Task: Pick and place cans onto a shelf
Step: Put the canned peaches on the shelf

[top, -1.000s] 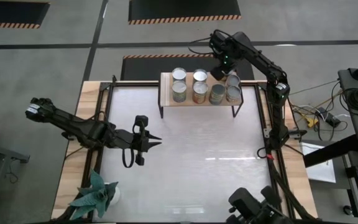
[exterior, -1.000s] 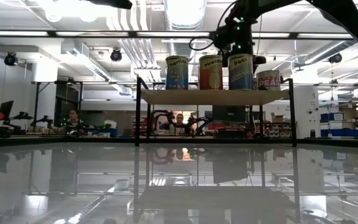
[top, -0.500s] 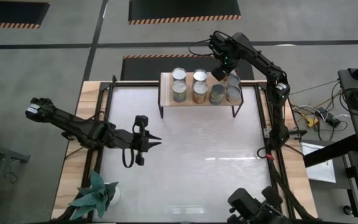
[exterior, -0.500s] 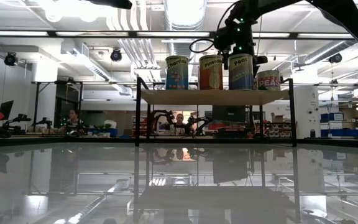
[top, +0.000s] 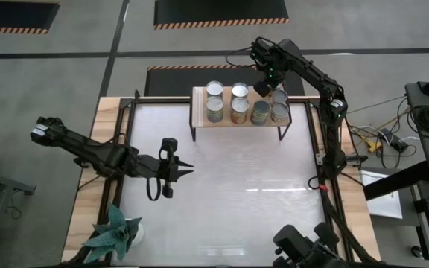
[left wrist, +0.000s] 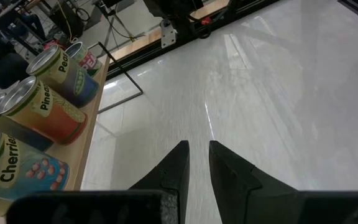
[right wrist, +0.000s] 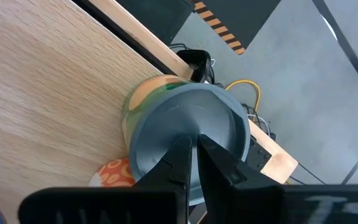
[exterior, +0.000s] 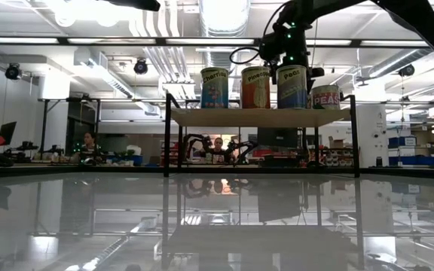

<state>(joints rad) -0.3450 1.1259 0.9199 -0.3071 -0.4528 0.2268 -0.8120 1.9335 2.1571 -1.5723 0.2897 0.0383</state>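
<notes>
Silvery-topped cans (top: 233, 104) stand on the shelf (top: 199, 119). The right gripper (right wrist: 192, 163), fingers pressed together, hovers over the rear one (right wrist: 188, 140). The left gripper (left wrist: 198, 163), nearly closed, waits over the table (top: 237, 201).

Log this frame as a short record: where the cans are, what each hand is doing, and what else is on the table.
cans: small cylindrical tin cans with silvery tops, all visible ones on the shelf
shelf: low light-wood board on black metal legs, at the table's far edge
right hand: over the shelf's back row, fingers nearly closed above a can lid
left hand: high over the bare white tabletop, holding nothing
other: teal spiky plant, near-left corner
</notes>
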